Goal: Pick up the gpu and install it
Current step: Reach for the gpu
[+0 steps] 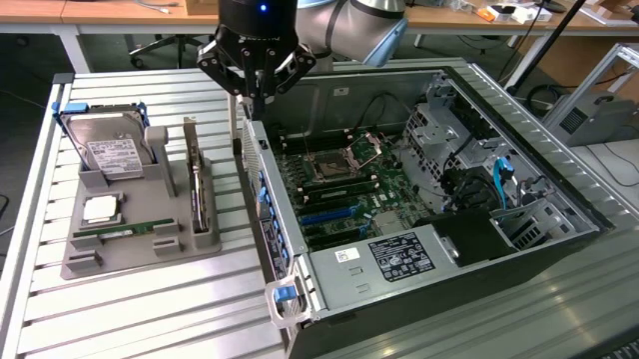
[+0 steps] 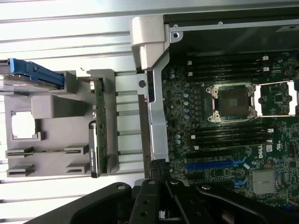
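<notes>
The thin, dark, edge-on card gpu (image 1: 197, 187) looked light, stiff and fragile, best pinched along its top edge. The black gripper (image 1: 254, 96) hung with fingers pressed together, empty.

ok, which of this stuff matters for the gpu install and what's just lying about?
Job: graphics card, upright in the gray holder; open computer case; gripper, jaws shut, above the case's edge.
Lying about: hard drive; memory stick; square silver chip.

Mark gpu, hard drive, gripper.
gpu (image 1: 200, 196): exterior view, upper edge of the card.
hard drive (image 1: 114, 152): exterior view, white label.
gripper (image 1: 257, 95): exterior view, between fingertips.
</notes>
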You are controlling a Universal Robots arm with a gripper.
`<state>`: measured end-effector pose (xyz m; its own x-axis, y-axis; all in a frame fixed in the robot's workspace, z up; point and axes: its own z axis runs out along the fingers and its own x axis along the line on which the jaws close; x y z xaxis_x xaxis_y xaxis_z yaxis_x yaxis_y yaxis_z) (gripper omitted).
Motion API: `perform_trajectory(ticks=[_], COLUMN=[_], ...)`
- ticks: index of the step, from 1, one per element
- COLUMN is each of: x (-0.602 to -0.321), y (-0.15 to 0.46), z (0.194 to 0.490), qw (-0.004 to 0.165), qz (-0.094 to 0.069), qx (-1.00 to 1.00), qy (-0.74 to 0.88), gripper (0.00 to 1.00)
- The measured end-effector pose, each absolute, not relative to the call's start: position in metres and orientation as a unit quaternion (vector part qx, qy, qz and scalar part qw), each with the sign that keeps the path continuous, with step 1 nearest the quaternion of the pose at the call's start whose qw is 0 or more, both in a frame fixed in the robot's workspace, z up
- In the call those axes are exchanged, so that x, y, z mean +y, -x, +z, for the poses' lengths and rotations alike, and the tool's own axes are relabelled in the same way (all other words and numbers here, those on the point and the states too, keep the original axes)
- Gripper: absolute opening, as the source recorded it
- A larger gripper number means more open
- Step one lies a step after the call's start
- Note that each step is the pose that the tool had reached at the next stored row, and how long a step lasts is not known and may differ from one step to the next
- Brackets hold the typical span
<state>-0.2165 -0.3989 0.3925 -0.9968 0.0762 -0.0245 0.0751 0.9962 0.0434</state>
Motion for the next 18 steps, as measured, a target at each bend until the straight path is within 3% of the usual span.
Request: perform_trajectory(ticks=[18], x=[-0.3989], y=[0.2258], z=[0.3924], qw=[0.013], qz=[0.021], qx=[0.999], qy=[-0.038], gripper=[0.11])
